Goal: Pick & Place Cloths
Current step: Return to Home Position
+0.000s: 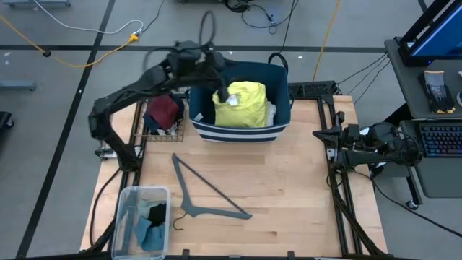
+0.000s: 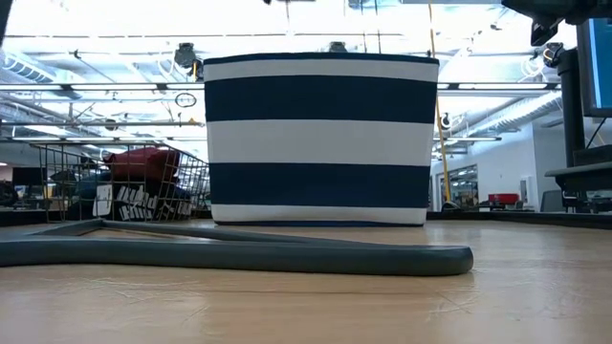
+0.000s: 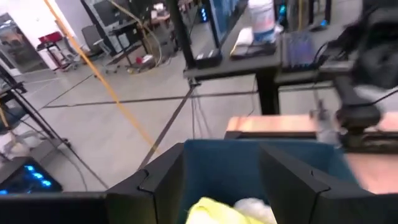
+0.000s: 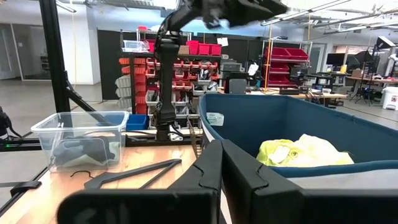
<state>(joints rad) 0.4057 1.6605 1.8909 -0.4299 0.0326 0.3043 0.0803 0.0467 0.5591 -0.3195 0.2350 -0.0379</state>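
A yellow T-shirt [image 1: 242,101] lies on top inside the navy-and-white striped basket [image 2: 320,139], with a white piece [image 1: 271,112] beside it. My left gripper [image 3: 222,149] hovers open above the basket's far left rim, with nothing between its fingers. A maroon piece [image 1: 164,110] and navy white-lettered fabric [image 2: 143,201] sit in a wire basket [image 1: 159,133] to the left. Black [image 1: 157,213] and grey-blue [image 1: 148,235] pieces lie in a clear bin [image 1: 137,193] at the near left. My right gripper [image 4: 221,144] waits shut at the table's right edge.
A thin grey clothes hanger [image 1: 209,191] lies flat on the wooden table between the clear bin and the striped basket. Bare table shows to the right of the hanger. A desk with a keyboard [image 1: 440,137] stands beyond the right edge.
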